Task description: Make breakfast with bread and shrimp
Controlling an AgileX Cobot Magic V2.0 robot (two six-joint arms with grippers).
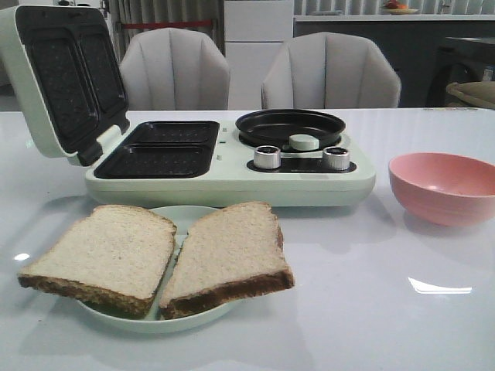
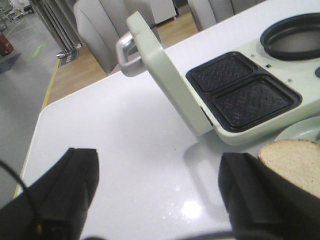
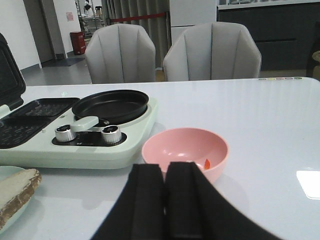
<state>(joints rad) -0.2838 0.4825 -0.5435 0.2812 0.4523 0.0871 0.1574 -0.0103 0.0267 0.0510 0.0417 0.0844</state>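
Nearest the front camera: 2 bread slices (image 1: 155, 255) on pale green plate (image 1: 166, 321), side by side, inner edges slightly apart, outer corners overhanging rim. Behind plate, breakfast maker (image 1: 232, 174) on white tabletop (image 1: 371, 309): lid (image 1: 58, 81) propped open at left, 2 dark grill wells (image 1: 158, 151) bare, round black pan (image 1: 290, 127) at right with pale green knob and 2 metal dials in front. Pink bowl (image 1: 442, 185) well right of plate, just beside maker.

Shrimp (image 3: 206, 163): only an orange sliver seen low inside bowl in right wrist view; hidden by bowl wall in front view.

Left fingers (image 2: 160, 200) spread wide apart, empty, well above bare tabletop, right pad toward edge of a slice. Right fingers (image 3: 165, 200) nearly closed, just short of bowl rim.

Judged stage: nothing loaded yet; bread to wells and shrimp to pan both pending.

Risks, as judgement:
- Soft overhanging slice likely to fold or tear if pinched at 1 corner; could drag neighbouring slice or tip plate.
- Open lid stands close to left arm's path; a knock could drop it onto wells.
- Shrimp small, curved, deep in bowl; nearly closed fingers must part wider first, else bowl shoved or tipped.
- Slice set crooked could bridge 2 wells.
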